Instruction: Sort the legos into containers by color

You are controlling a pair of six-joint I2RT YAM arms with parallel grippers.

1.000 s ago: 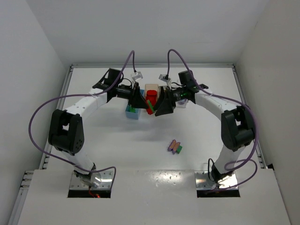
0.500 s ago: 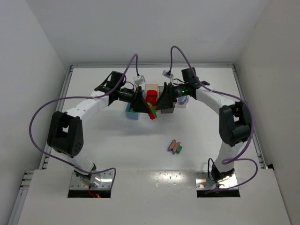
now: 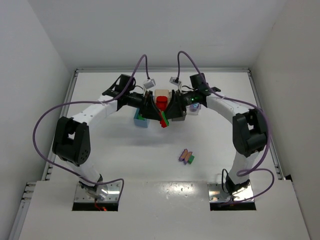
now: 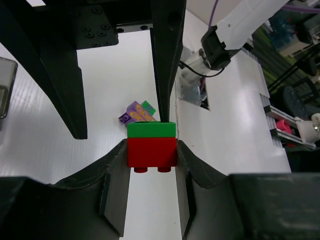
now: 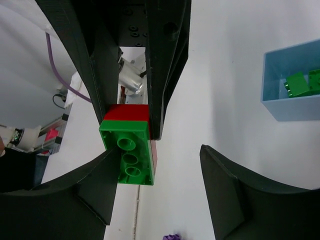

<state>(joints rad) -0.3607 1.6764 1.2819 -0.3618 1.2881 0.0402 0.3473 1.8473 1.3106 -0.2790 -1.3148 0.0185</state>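
Jaws narrow at the left gripper, pinching a red brick by its sides, a green brick joined on top. Jaws wide at the right gripper, green brick just beside one finger, well apart from the other. Both bricks up off the table, near the light blue bin with green legos inside. Against a second ago: right gripper drawn in closer to the left, its fingers now at the green brick. Loose purple and green bricks unmoved on the table.
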